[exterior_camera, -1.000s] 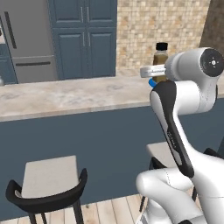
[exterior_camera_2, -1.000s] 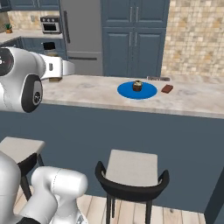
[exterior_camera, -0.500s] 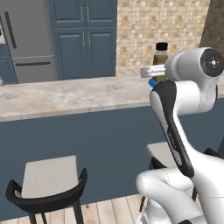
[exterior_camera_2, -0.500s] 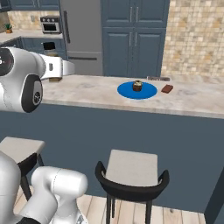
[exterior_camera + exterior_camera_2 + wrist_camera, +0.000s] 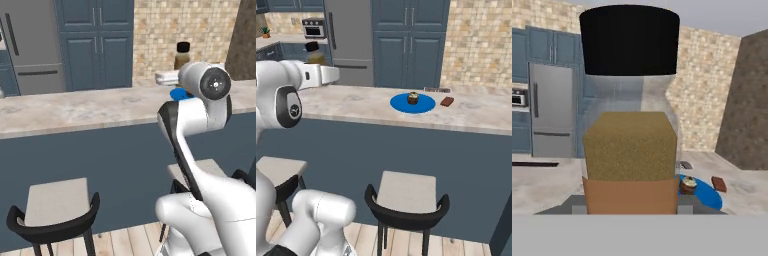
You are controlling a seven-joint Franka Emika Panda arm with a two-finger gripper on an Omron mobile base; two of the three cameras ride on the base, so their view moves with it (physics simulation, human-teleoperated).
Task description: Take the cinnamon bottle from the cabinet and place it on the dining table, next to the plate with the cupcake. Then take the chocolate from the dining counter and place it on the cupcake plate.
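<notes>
The jaws hold the cinnamon bottle [image 5: 630, 130] upright above the marbled surface [image 5: 356, 102]; no label text is readable on it. Farther along sits the blue plate [image 5: 424, 104] with the cupcake [image 5: 413, 98], the chocolate [image 5: 446, 102] just beside it.

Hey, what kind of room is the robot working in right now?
It looks like a home kitchen with a bar-height dining counter. A steel fridge stands beside tall blue cabinets, a tiled stone backsplash runs behind, and stools are tucked under the counter.
</notes>
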